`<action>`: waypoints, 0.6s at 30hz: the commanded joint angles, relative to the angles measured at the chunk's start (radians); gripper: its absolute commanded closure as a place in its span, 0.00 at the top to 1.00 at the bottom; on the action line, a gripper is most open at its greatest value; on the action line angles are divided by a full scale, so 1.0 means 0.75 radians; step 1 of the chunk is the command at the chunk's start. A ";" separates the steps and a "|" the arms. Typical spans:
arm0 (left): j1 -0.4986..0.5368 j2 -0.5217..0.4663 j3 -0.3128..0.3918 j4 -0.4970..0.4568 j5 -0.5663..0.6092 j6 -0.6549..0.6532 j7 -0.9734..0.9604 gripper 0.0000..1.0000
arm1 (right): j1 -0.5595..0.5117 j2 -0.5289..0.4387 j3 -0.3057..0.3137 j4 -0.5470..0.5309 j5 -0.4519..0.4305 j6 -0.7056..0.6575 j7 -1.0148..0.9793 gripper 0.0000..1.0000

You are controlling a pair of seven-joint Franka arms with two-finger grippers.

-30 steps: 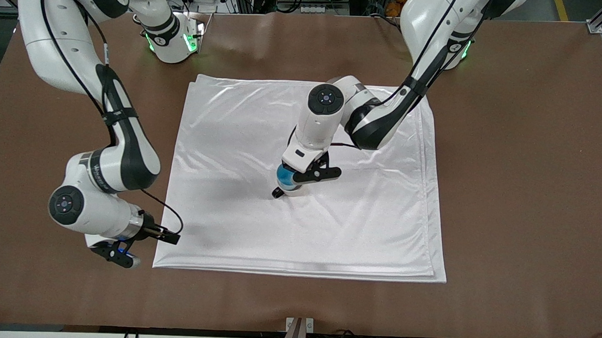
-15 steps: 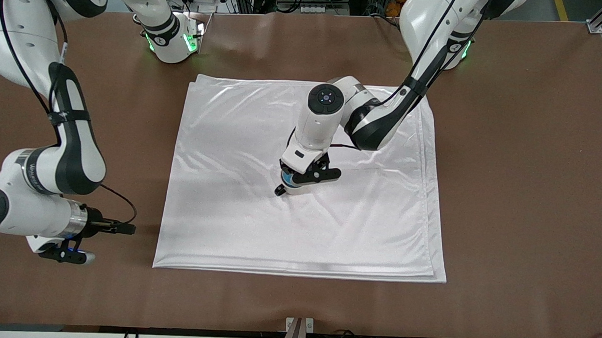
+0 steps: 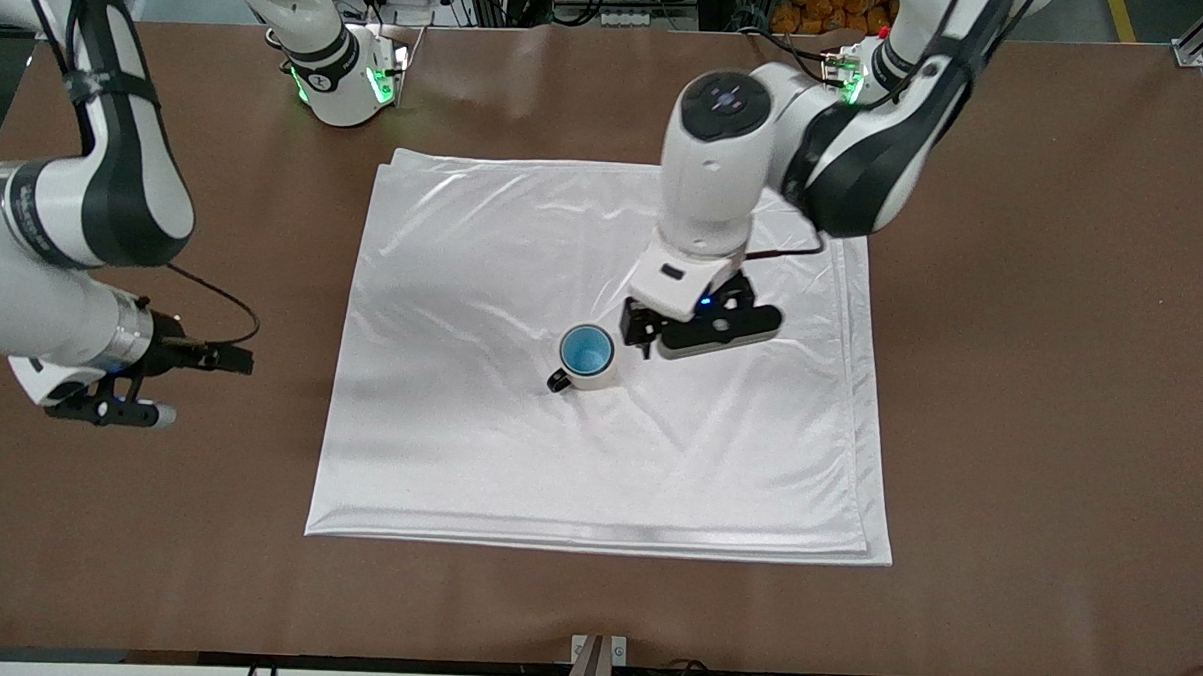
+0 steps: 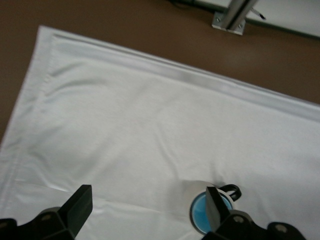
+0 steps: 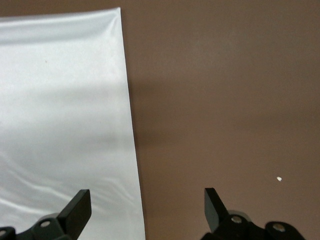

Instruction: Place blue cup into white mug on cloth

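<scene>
The blue cup (image 3: pixel 587 351) sits inside the white mug (image 3: pixel 592 381), which stands upright near the middle of the cloth (image 3: pixel 484 254) with its black handle toward the right arm's end. My left gripper (image 3: pixel 697 331) is open and empty, up over the cloth beside the mug toward the left arm's end. In the left wrist view the cup's blue inside (image 4: pixel 200 214) and the mug (image 4: pixel 194 188) show next to one finger of the left gripper (image 4: pixel 147 205). My right gripper (image 3: pixel 109 411) is open and empty over the bare table off the cloth.
The brown table (image 3: pixel 1040 393) surrounds the cloth. The right wrist view shows the right gripper (image 5: pixel 147 205) over the cloth's edge (image 5: pixel 60 100) and the bare table (image 5: pixel 225 100). A metal bracket (image 3: pixel 599 650) sits at the table's front edge.
My left gripper let go of the blue cup in the mug, rose and moved toward the left arm's end. My right arm drew away from the cloth.
</scene>
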 commanded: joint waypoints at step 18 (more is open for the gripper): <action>0.541 -0.494 -0.018 -0.223 -0.230 -0.304 0.693 1.00 | 0.037 -0.423 0.017 -0.067 -0.003 -0.401 0.055 1.00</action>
